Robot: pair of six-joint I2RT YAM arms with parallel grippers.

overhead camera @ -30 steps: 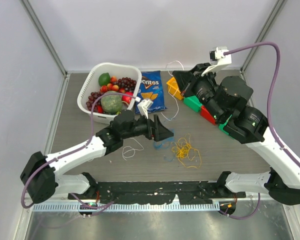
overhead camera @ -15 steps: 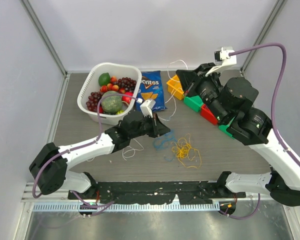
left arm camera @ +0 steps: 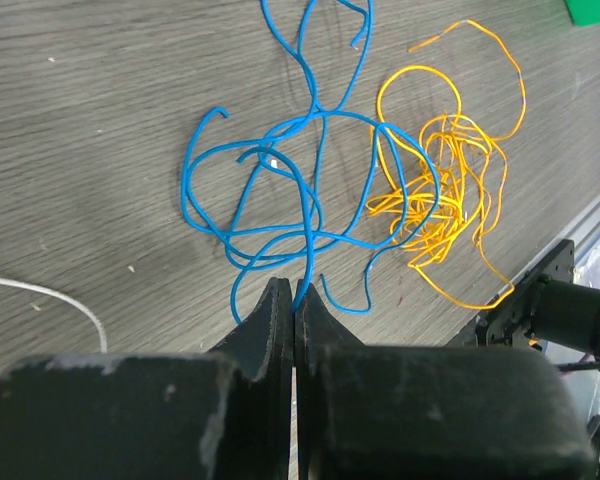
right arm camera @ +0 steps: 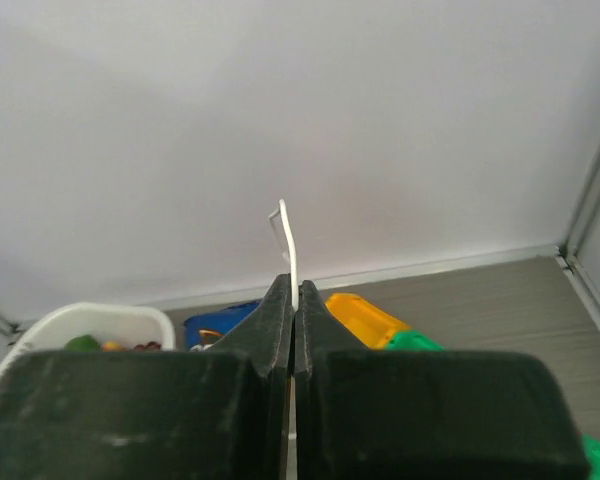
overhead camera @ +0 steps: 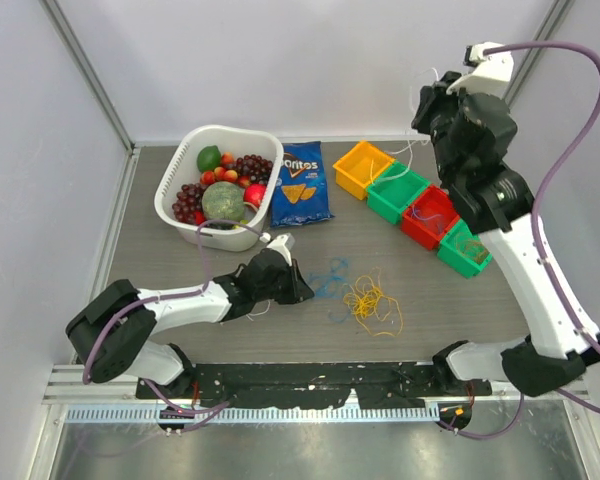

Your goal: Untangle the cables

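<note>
Left gripper (left arm camera: 295, 292) is down low on the table (overhead camera: 430, 290) with its jaws pressed together. One strand of the blue cable (left arm camera: 280, 190) runs straight into the seam between the tips and looks pinched there. The blue cable is a loose tangle of loops. It spreads from the fingertips out across the table, its long axis in line with the gripper's reach. From above it sits just right of the gripper.

The yellow cable (left arm camera: 440, 190) is bunched right beside it, and one blue loop crosses over its edge. A long yellow tail curves out toward the table's near edge. A white strand (left arm camera: 45, 293) lies flat to the left of the fingers, apart from the blue.

Up high, the right gripper (right arm camera: 293, 290) is raised over the bins (overhead camera: 395, 190) and clamped tight on a white cable (right arm camera: 288, 235). Its short end stands upright out of the tips and bends over at the top. In the top view a thin white line dangles down toward the bins.
</note>
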